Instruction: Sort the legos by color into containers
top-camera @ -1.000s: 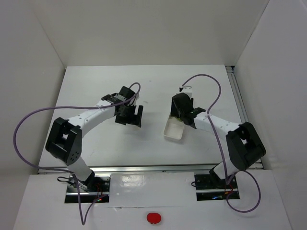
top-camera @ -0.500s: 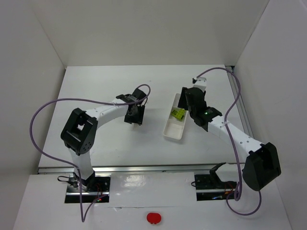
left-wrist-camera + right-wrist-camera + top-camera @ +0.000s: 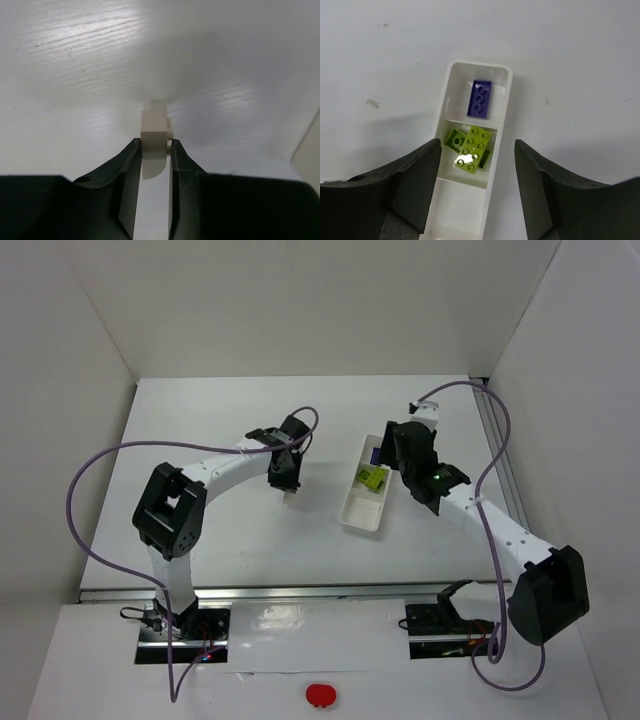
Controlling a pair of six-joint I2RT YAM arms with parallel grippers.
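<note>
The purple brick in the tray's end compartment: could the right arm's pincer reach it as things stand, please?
Probably yes. The right pincer hangs open above the tray, and the purple brick lies alone, uncovered, in its compartment; the narrow walls may make it tight.

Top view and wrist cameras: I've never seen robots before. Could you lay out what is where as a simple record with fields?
tray: white tray, three sections, on the table
far section: one purple brick
middle section: lime-green bricks, piled together
near section: no brick visible
cream brick: cream brick, outside the tray
left gripper: left gripper, shut on the cream brick
right gripper: right gripper, open, holding nothing, over the tray
</note>
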